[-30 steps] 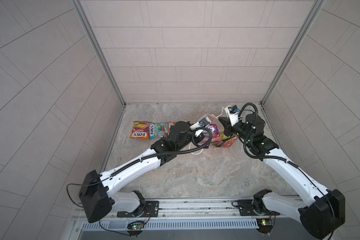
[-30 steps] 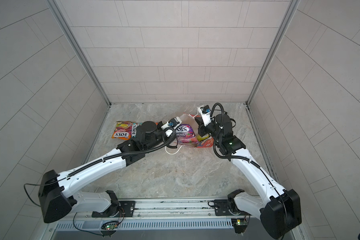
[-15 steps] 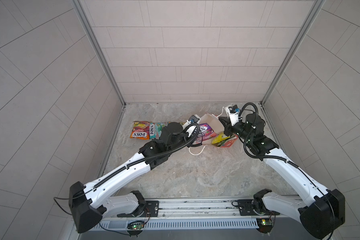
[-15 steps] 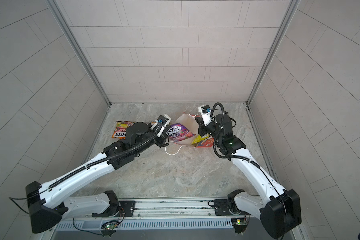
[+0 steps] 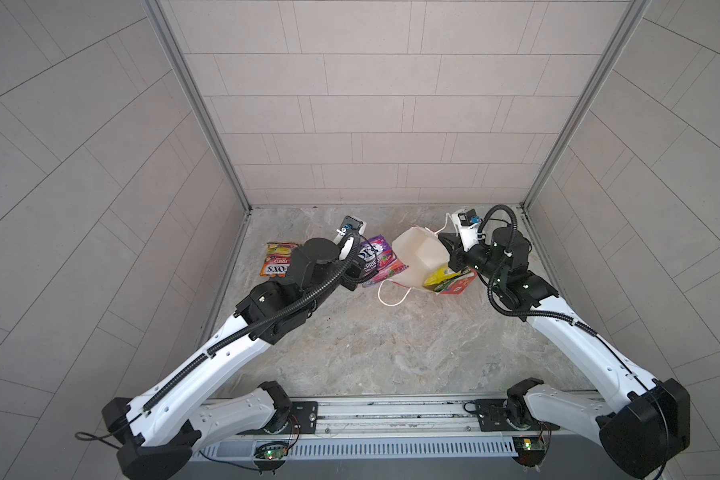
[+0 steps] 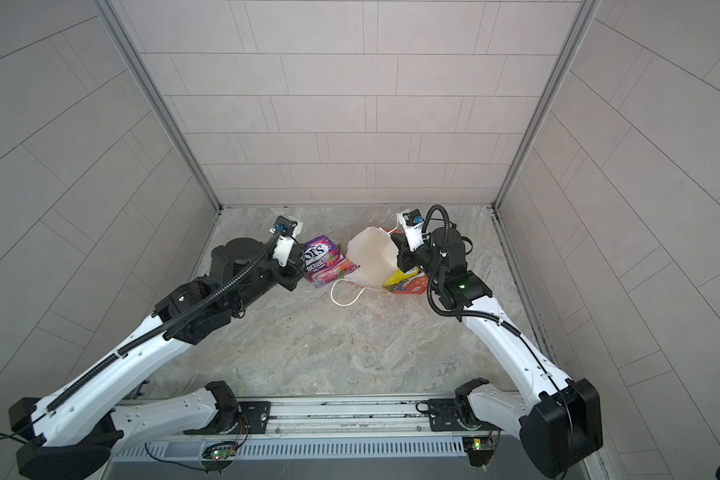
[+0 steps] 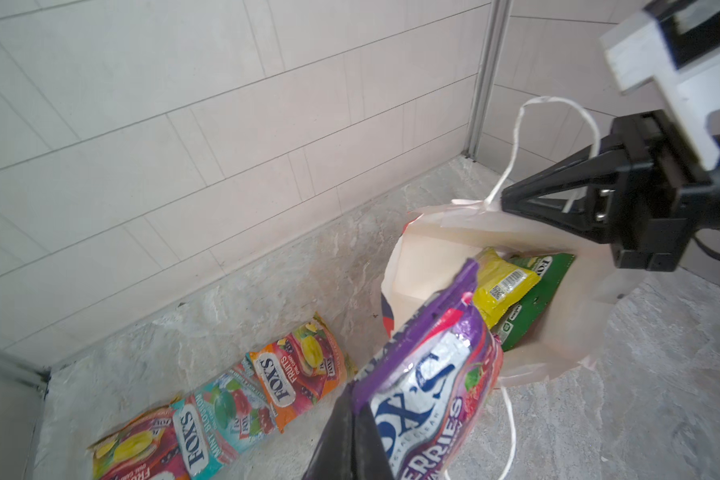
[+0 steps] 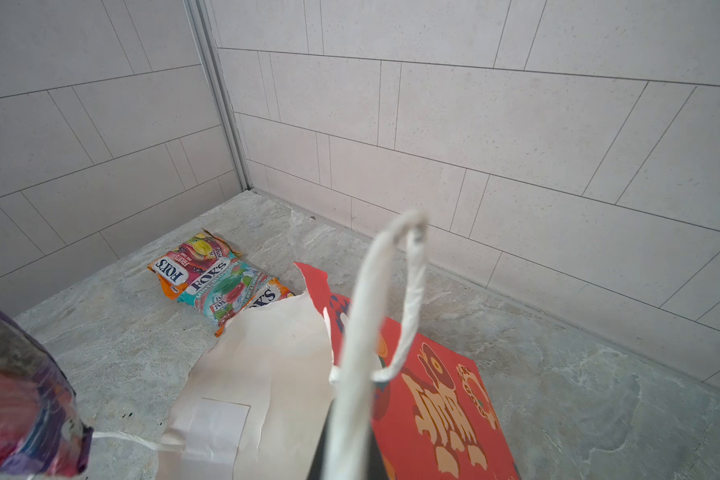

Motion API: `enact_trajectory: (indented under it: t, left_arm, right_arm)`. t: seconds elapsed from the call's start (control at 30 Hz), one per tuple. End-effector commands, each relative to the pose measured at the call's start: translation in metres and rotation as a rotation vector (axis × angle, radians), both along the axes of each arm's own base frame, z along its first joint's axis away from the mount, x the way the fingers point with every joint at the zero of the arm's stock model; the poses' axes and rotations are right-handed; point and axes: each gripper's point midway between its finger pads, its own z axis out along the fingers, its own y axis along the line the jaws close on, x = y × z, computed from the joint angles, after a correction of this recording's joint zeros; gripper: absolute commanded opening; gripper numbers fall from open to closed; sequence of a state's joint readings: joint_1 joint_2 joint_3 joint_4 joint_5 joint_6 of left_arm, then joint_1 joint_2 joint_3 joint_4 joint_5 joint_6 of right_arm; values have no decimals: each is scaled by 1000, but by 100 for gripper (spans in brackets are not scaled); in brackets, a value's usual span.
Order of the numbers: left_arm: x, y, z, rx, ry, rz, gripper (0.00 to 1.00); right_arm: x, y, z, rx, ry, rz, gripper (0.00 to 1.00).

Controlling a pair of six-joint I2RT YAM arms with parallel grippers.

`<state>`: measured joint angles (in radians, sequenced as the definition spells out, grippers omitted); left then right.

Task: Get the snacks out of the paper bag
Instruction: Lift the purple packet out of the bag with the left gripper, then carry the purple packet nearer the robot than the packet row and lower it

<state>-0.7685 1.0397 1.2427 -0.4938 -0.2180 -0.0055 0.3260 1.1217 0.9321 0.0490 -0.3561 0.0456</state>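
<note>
1. Nearest the rail: the near cord handle (image 5: 391, 293) lies loose on the marble floor (image 5: 371, 340), in front of the bag's mouth.
2. Left of centre: left gripper (image 7: 352, 419) clenched on the corner of a purple packet (image 7: 429, 386), carried clear of the floor. White print reads "FOX'S" and "BERRIES". In both top views the packet (image 6: 319, 259) sits just left of the bag's mouth; whether it touches the rim I cannot tell.
3. Centre: paper bag (image 5: 416, 262) on its side, mouth open to the left, white inside showing. A yellow packet (image 7: 499, 286) lies in it on top of a green packet (image 7: 533, 299); barcode visible, the words too small to read.
4. Far side of the mouth: right gripper (image 7: 506, 201) pinched shut on the bag's upper rim where the far cord handle (image 7: 520, 124) is fixed. Red outer face (image 8: 433, 395) carries gold characters.
5. Far left, near the wall (image 7: 184, 166): an orange packet (image 7: 300, 370), a teal packet (image 7: 221, 415) and a second orange packet (image 7: 138, 449) in an overlapping row on the floor. Legible: "FOX'S", "FRUITS", "MINT".
</note>
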Motion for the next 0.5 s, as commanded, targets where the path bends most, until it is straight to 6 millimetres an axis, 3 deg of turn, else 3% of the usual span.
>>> enact_trajectory:
  t: [0.0, 0.17, 0.33, 0.47]
  left_arm:
    - [4, 29, -12, -30, 87, 125, 0]
    - [14, 57, -48, -98, 170, 232, 0]
    - [20, 68, -100, -118, 239, 303, 0]
    - [24, 72, -129, -126, 286, 337, 0]
  right_arm:
    - [1, -3, 1, 3, -2, -15, 0]
    - [2, -3, -1, 0, 3, -17, 0]
    - [3, -3, -4, -6, 10, -16, 0]
    - [3, -3, -3, -6, 9, -13, 0]
